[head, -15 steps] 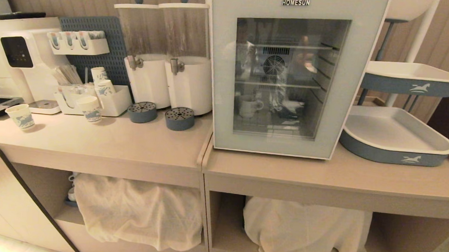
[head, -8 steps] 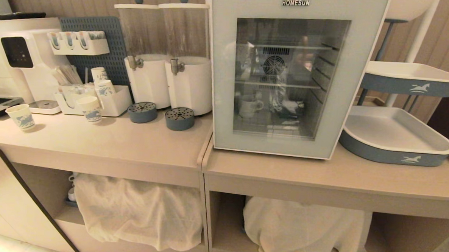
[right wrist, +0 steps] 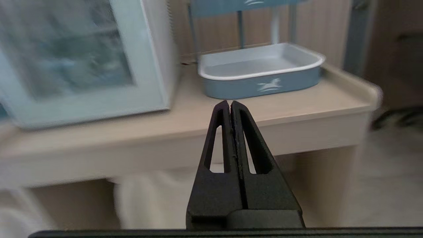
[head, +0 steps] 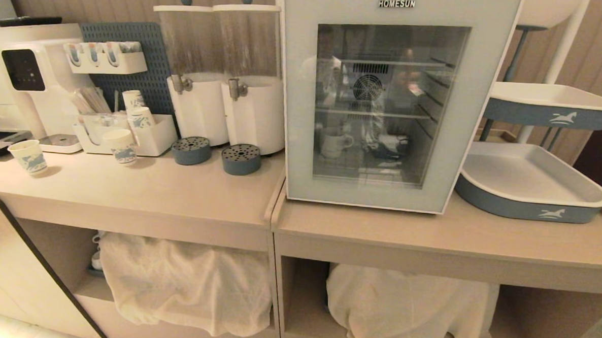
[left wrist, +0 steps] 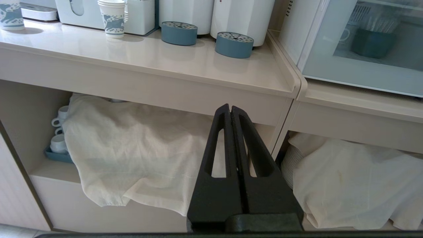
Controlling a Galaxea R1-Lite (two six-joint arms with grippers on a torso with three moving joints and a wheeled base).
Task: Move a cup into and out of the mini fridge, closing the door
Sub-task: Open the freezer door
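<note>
Sitting inside mini fridge [head: 395, 99], cup [head: 332, 141], door [head: 303, 113] closed flush

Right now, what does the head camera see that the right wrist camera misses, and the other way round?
Only the head view shows the cup behind the shut door, the two dispensers and the paper cups on the counter's left. Only the right wrist view shows the right gripper, shut and empty, in front of the counter. Both show the fridge, its glass door and the blue tray beside it.
</note>
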